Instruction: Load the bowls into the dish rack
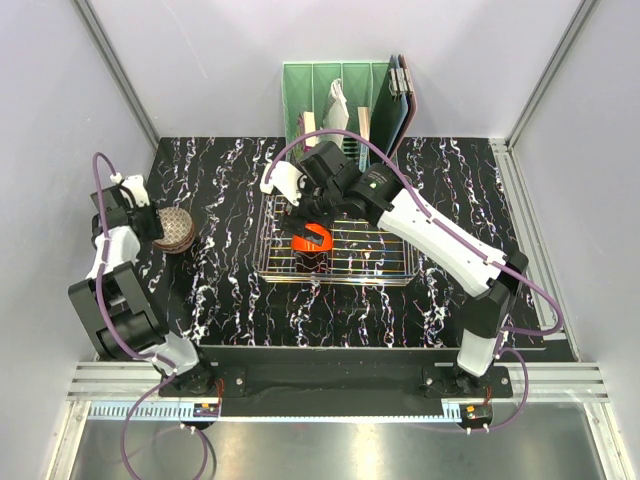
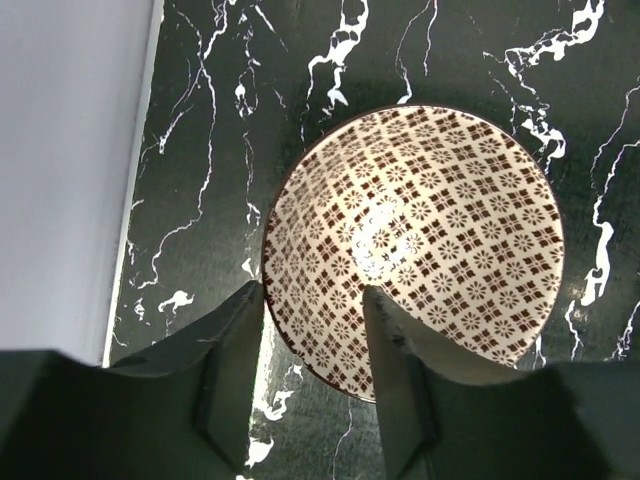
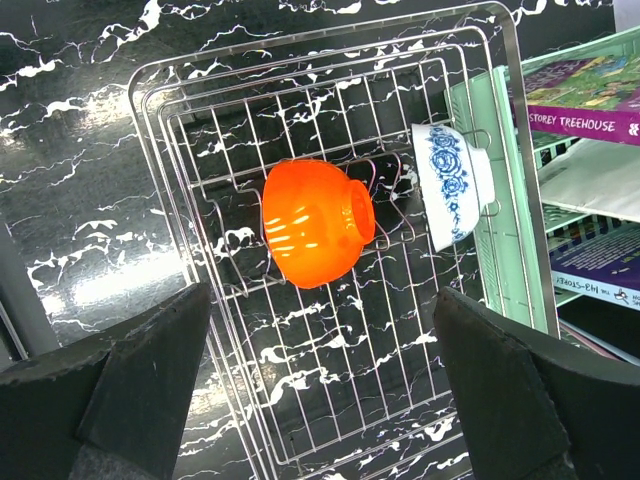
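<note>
A cream lattice bowl (image 2: 420, 230) stands upright on the black marble table, at the far left in the top view (image 1: 177, 229). My left gripper (image 2: 312, 290) (image 1: 150, 215) straddles its near rim, one finger outside and one inside, jaws half closed and still open, with a strip of table showing beside the rim. In the dish rack (image 3: 160, 120) (image 1: 400, 272) a glossy orange-red bowl (image 3: 315, 222) (image 1: 310, 240) leans on its side among the tines. A white-blue bowl (image 3: 452, 182) lies on its side at the rack's far end. My right gripper (image 3: 320, 292) (image 1: 312, 212) hangs wide open above the orange bowl, holding nothing.
A green slotted organizer (image 1: 300, 90) (image 3: 520, 250) with books (image 3: 580, 110) stands right behind the rack. A grey wall (image 2: 70, 170) runs close to the left of the lattice bowl.
</note>
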Available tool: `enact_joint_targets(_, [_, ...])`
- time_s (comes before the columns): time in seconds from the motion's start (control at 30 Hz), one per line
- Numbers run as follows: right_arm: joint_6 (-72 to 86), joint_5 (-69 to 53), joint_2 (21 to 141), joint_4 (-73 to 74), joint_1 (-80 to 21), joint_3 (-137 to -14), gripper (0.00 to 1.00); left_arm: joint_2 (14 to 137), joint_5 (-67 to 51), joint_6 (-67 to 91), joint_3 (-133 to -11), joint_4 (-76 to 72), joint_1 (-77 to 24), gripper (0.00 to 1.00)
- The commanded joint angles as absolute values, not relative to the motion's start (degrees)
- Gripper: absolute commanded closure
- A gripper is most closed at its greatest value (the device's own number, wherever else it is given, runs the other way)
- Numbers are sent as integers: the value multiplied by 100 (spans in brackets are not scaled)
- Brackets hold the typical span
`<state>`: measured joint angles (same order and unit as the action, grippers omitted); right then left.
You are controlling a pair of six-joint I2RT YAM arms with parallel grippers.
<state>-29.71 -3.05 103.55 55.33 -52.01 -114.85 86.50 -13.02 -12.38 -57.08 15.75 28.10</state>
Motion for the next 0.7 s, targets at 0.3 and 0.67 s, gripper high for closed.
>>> enact_joint_targets(0.3, [-2821, -510, 10318, 5511, -5124, -11751, 0, 8938, -835, -1371, -5950, 1125, 2654, 48])
enact_joint_targets(0.67, [-2813, -501, 10345, 5520, -5124, -11742, 0, 8921, -949, -1222, -5950, 1063, 2646, 64])
